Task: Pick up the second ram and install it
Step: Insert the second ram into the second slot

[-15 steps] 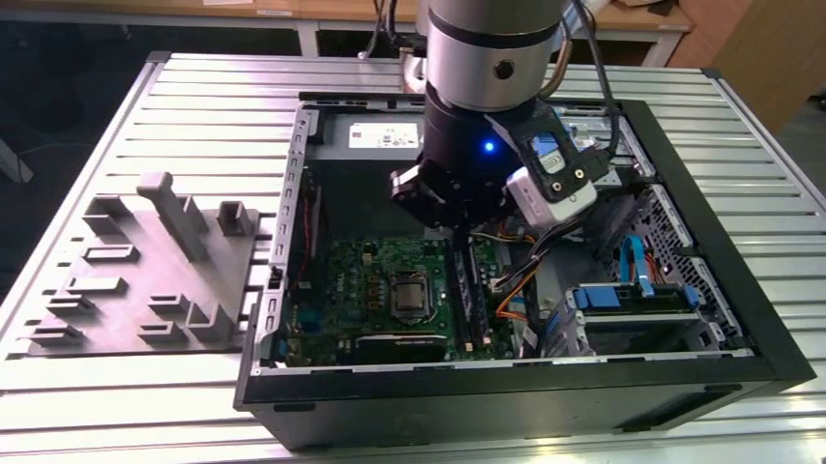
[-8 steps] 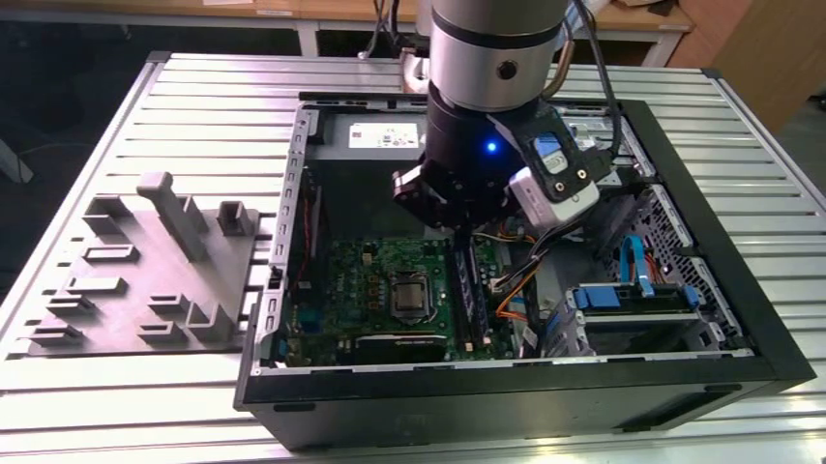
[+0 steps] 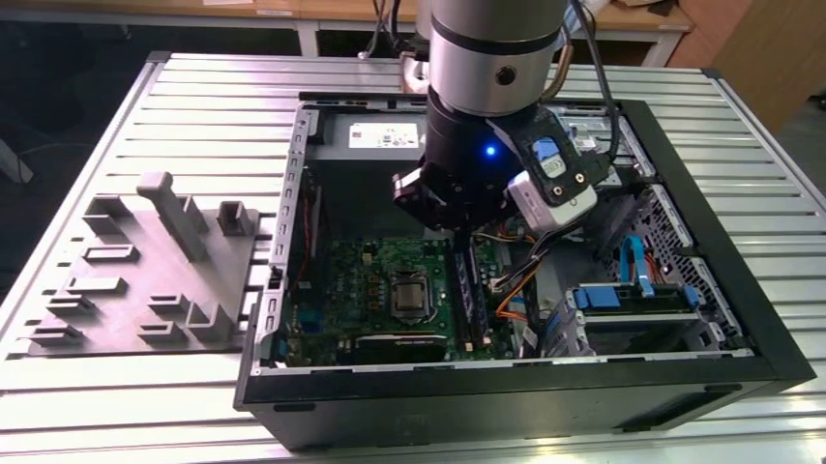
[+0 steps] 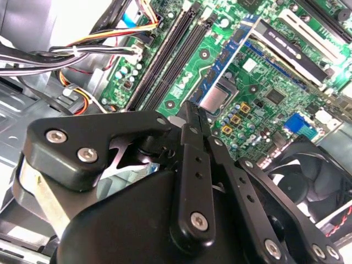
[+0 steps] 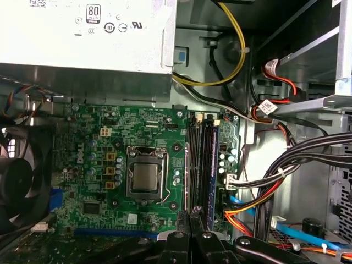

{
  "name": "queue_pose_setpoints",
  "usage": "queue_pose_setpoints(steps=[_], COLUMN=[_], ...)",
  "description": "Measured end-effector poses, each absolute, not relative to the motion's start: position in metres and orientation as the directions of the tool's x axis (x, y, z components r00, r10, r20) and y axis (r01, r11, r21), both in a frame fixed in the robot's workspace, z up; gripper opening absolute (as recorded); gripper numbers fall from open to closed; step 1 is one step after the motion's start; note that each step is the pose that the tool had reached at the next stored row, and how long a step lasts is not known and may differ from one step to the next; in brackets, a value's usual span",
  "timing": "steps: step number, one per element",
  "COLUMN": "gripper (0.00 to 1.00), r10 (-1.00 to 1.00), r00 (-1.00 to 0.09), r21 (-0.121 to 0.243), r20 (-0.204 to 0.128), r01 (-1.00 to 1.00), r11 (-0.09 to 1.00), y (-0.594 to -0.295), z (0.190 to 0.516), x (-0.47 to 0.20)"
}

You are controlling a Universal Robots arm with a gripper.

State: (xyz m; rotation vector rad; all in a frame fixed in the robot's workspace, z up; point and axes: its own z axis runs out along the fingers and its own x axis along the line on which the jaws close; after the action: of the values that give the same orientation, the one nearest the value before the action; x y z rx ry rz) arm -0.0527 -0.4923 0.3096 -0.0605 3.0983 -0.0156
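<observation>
My gripper (image 5: 192, 220) hangs inside the computer case (image 3: 516, 391), its fingers closed on the end of a thin memory stick. The tips sit just above one end of the memory slots (image 5: 195, 159), along the motherboard's (image 5: 82, 192) edge nearest the cables (image 5: 275, 181). I take the second ram (image 5: 213, 159) to be the stick between my fingers, so I am carrying it; fingers held together give a narrow tip, suited to lowering the stick between the cables and the processor (image 5: 146, 177).

Dark second ram (image 3: 469, 295) is held edgewise by the gripper.
</observation>
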Motion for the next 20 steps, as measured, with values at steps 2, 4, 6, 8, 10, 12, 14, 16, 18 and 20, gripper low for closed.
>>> queue_pose_setpoints(steps=[2, 4, 6, 8, 10, 12, 14, 16, 18, 20], gripper=[0.11, 0.11, 0.11, 0.11, 0.11, 0.11, 0.11, 0.11, 0.11, 0.11], r10=[-0.039, -0.039, -0.039, -0.039, -0.039, -0.039, -0.039, -0.039, -0.039, -0.039], r00=[-0.998, -0.998, -0.998, -0.998, -0.998, -0.998, -0.998, -0.998, -0.998, -0.998], r21=[-0.010, -0.009, -0.009, -0.009, -0.009, -0.009, -0.009, -0.009, -0.009, -0.009], r20=[-0.043, -0.043, -0.043, -0.043, -0.042, -0.042, -0.042, -0.042, -0.042, -0.042], r01=[-0.039, -0.039, -0.039, -0.039, -0.039, -0.039, -0.039, -0.039, -0.039, -0.038], r11=[0.999, 0.999, 0.999, 0.999, 0.999, 0.999, 0.999, 0.999, 0.999, 0.999], y=[-0.492, -0.492, -0.492, -0.492, -0.492, -0.492, -0.492, -0.492, -0.492, -0.492], z=[0.309, 0.309, 0.309, 0.308, 0.308, 0.307, 0.304, 0.301, 0.298, 0.295], x=[-0.053, -0.052, -0.050, -0.046, -0.044, -0.043, -0.042, -0.042, -0.042, -0.042])
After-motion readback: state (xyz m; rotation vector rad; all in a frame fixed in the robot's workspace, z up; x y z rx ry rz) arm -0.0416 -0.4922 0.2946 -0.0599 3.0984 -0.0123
